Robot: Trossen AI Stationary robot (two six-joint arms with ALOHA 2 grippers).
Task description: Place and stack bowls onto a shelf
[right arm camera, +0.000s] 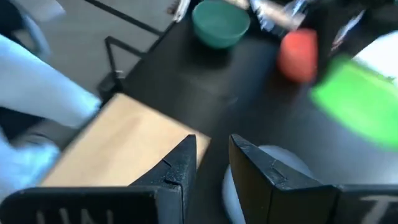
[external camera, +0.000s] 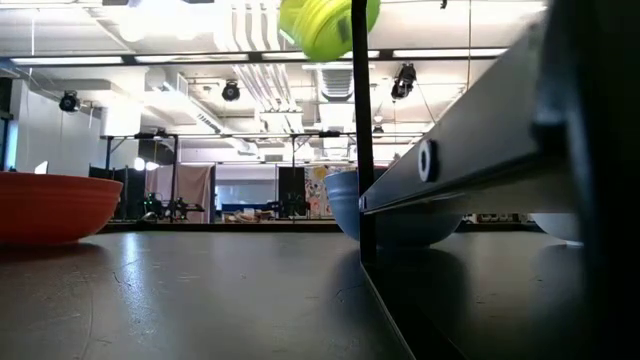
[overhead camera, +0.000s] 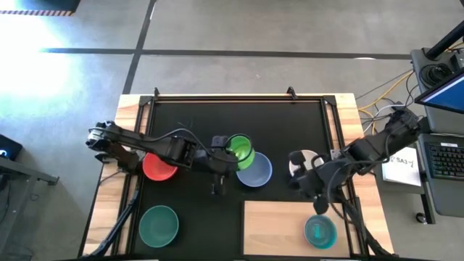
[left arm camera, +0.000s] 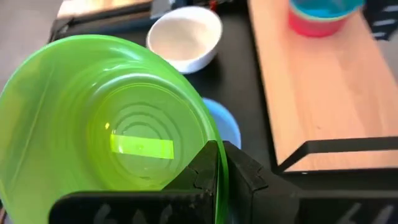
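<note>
near edge first: i see the teal-green bowl [overhead camera: 159, 224] at near left on the black mat [overhead camera: 196, 130] and the shelf [overhead camera: 279, 226] at near right with a blue-on-magenta stack [overhead camera: 320, 231] on it. my right gripper [overhead camera: 307, 180] hovers just beyond the shelf's far edge over the white bowl [overhead camera: 305, 161], fingers apart with nothing between them. mid-mat, my left gripper [overhead camera: 226, 158] is clamped on the rim of the light green bowl [overhead camera: 239, 151], lifted and tipped above the periwinkle bowl [overhead camera: 255, 170], red bowl [overhead camera: 159, 166] off left.
</note>
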